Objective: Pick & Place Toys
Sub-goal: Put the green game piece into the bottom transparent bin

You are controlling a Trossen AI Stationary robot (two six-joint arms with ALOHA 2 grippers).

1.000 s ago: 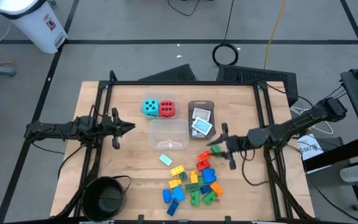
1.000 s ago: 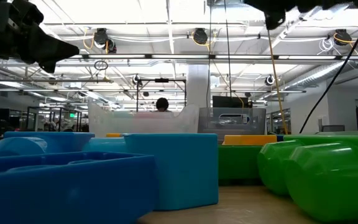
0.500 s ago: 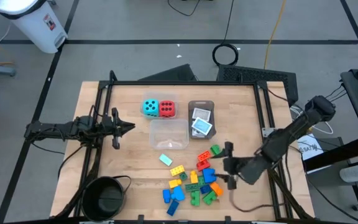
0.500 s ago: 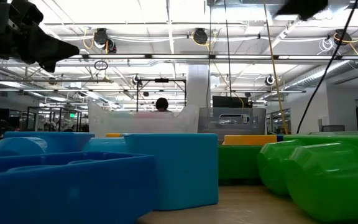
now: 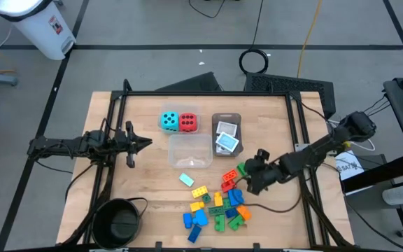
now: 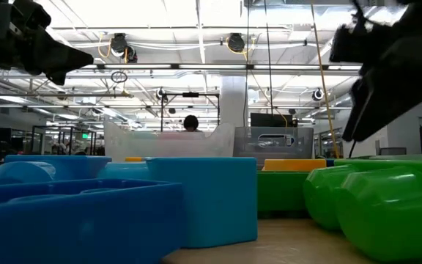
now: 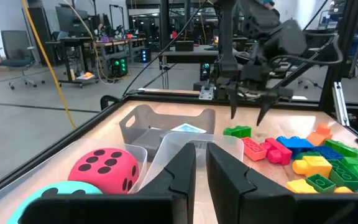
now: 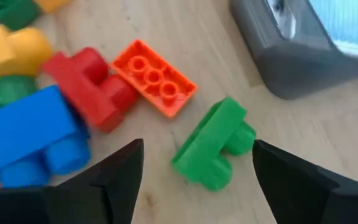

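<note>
Wooden table [image 5: 145, 175] carries the brick pile. Right gripper [image 8: 194, 177] hangs spread over a green brick [image 8: 213, 151] lying beside the grey tray [image 8: 303, 68]; next it must lower and pinch it. Left gripper [image 7: 201, 168] waits, pressed together.

glossy plastic bricks [image 8: 213, 146], matt wooden table [image 5: 152, 185]

— How many big foam dice sit in the upper middle of the overhead frame?

— Two: one teal spotted die [image 5: 168, 121] and one red spotted die [image 5: 187, 123], side by side.

— And containers?

— One clear plastic tub [image 5: 190, 152], one grey tray [image 5: 225, 118] and one round black bowl [image 5: 120, 221] at lower left.

— Small plastic bricks [image 5: 219, 201]?

— Many; the heap overlaps too much for an exact count.
</note>
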